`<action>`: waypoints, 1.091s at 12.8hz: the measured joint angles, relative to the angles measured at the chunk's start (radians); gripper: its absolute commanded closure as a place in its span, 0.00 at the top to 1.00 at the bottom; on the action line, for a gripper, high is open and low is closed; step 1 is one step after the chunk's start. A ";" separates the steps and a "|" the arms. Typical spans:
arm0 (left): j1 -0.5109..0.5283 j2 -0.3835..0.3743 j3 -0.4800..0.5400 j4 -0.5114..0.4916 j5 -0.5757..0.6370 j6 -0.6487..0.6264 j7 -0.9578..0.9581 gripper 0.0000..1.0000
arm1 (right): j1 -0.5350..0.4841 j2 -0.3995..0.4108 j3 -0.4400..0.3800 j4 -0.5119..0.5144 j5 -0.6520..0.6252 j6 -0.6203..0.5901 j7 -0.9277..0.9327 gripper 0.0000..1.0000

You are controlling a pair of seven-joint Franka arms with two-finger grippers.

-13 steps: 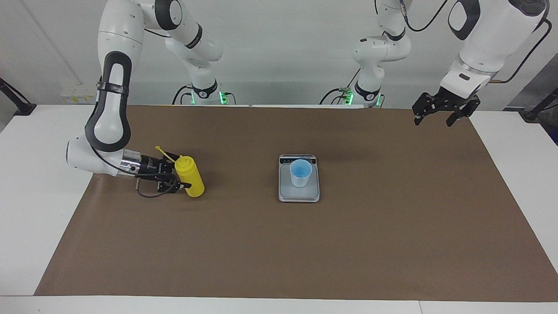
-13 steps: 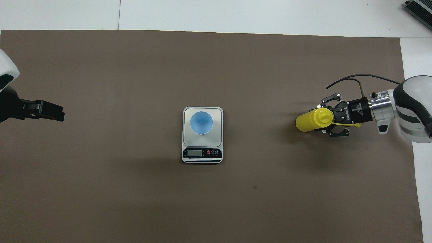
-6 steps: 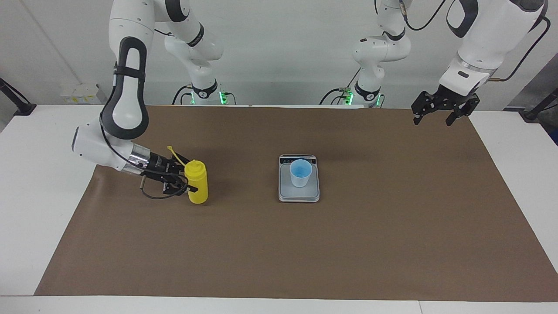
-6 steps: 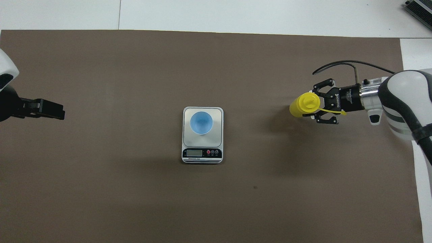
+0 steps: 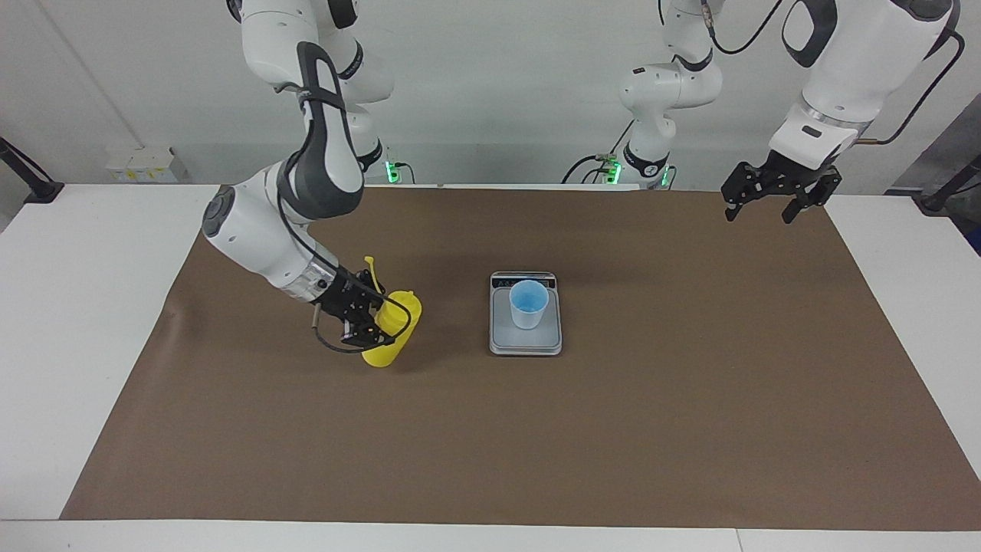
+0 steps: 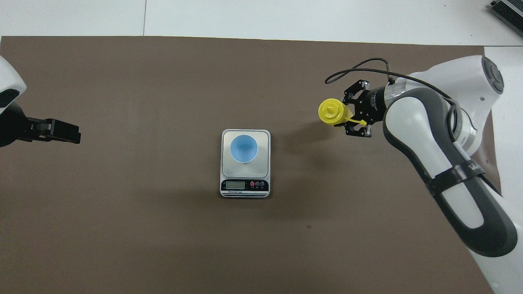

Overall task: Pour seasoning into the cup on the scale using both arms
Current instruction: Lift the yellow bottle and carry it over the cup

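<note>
The yellow seasoning bottle (image 5: 398,328) is in my right gripper (image 5: 377,325), which is shut on its upper body, toward the right arm's end of the table. The bottle leans with its nozzle toward the scale, low over the brown mat. It shows nozzle-up in the overhead view (image 6: 331,111), with the right gripper (image 6: 350,115) beside it. The light blue cup (image 5: 528,303) stands upright on the silver scale (image 5: 526,344) at mid-table; both show in the overhead view, cup (image 6: 243,148) on scale (image 6: 265,136). My left gripper (image 5: 772,201) waits open and empty, raised over the left arm's end of the mat; it also shows in the overhead view (image 6: 65,132).
A brown mat (image 5: 613,445) covers most of the white table (image 5: 69,322). The scale's dark display strip (image 6: 245,185) faces the robots. A dark device (image 6: 506,12) lies at the table's corner farthest from the robots.
My right arm has swung the bottle toward the scale and farther from the robots, tipping its nozzle toward the scale. The left gripper, cup and scale have barely moved.
</note>
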 measured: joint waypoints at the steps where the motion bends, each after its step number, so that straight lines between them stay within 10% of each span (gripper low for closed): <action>1: 0.000 0.000 0.001 0.000 0.000 0.000 0.000 1.00 | 0.031 0.009 0.000 0.029 -0.072 0.000 0.060 0.00; 14: 0.001 0.000 0.006 -0.001 0.000 0.000 0.000 1.00 | 0.407 0.082 0.002 0.166 -0.838 -0.017 0.427 0.00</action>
